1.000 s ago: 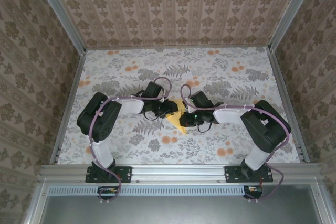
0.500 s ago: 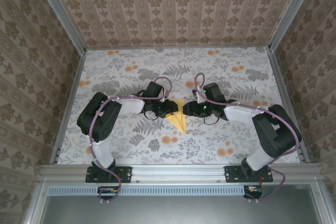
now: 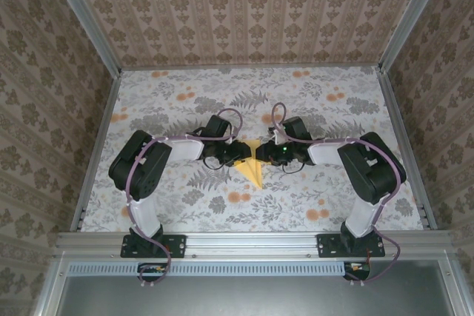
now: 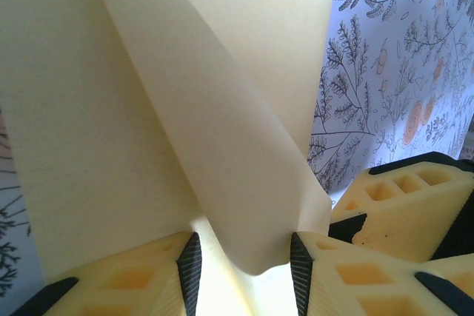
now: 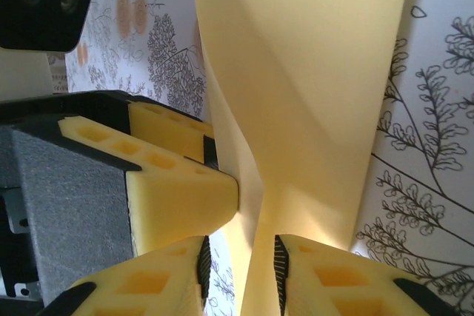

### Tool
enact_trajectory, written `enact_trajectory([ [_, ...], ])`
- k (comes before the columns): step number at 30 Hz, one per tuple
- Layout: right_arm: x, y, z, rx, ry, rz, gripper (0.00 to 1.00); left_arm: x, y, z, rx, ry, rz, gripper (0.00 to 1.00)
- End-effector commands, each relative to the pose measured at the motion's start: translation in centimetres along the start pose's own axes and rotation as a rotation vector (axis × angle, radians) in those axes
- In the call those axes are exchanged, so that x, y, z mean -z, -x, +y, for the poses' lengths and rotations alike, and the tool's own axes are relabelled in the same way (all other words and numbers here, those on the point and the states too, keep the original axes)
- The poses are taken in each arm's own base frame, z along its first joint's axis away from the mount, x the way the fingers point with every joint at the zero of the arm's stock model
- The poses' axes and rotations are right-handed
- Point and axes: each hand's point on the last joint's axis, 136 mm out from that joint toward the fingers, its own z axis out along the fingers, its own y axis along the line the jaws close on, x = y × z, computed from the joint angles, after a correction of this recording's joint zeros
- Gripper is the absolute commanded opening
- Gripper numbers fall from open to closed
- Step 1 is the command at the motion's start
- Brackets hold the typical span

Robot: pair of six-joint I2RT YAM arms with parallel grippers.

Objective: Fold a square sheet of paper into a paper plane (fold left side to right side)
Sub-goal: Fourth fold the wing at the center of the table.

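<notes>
The sheet of paper point(image 3: 252, 165) sits in the middle of the table point(image 3: 185, 101), already folded into a thin, pointy shape, with its point aimed at the near edge. The two arms meet nose to nose over it. The left gripper point(image 4: 243, 268) has its jaws partway closed, with a curled fold of the paper loose between them. I think this keeps the paper down on the table so it cannot slide. The right gripper point(image 5: 238, 264) has its jaws a little apart around a thin flap. Some tablecloth shows in the gap, so it is not squeezing yet. I think it is getting ready to grab that flap and fold it over. The grippers are very close, so there is little room between them. All around them the table is wide, and the side rails point(image 3: 95, 146) are well apart from the paper.
</notes>
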Motion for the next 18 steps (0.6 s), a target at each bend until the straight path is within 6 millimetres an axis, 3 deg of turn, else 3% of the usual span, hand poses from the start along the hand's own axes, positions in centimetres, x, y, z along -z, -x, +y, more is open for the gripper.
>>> enact_trajectory([
  [1,-0.7,0.3,0.7,-0.004,0.034,0.017,0.28,-0.4,-0.8,1.9,0.028,0.077,0.021,0.4],
  [10,-0.6,0.1,-0.4,0.01,-0.047,0.014,0.07,-0.3,-0.9,1.9,0.024,0.08,0.022,0.4],
  [18,0.1,0.0,-2.6,0.019,-0.189,0.012,0.04,-0.2,-0.9,1.9,0.018,0.083,0.022,0.4],
])
